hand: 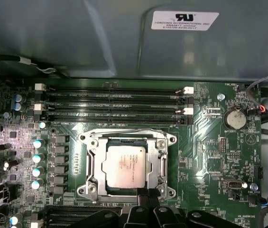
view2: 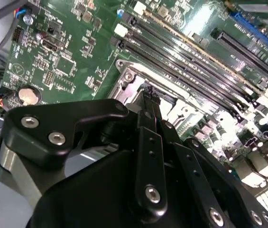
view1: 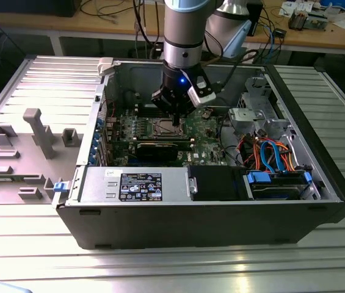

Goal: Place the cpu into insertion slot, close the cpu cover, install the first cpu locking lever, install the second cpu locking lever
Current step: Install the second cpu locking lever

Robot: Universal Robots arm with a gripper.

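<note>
The cpu (hand: 124,165), a silver-grey square chip, lies flat in the insertion slot (hand: 168,189) on the green board. The cpu cover (hand: 94,164), a silvery frame with a square window, lies down flat around the chip. My gripper (hand: 143,193) is shut, its two black fingers pressed together with nothing visible between them, and its tips hover at the socket's edge. In the second wrist view the gripper (view2: 149,93) points down at a corner of the socket (view2: 130,80). In the exterior view the gripper (view1: 175,120) hangs inside the open computer case, just over the socket (view1: 165,127).
Long memory slots (hand: 115,102) run beside the socket, and a coin battery (hand: 235,118) sits on the board. A black expansion card (view1: 160,148), power supply (view1: 135,184), metal drive cage (view1: 251,116) and coloured cables (view1: 270,152) crowd the case. A grey panel (view1: 32,140) lies at the exterior view's left.
</note>
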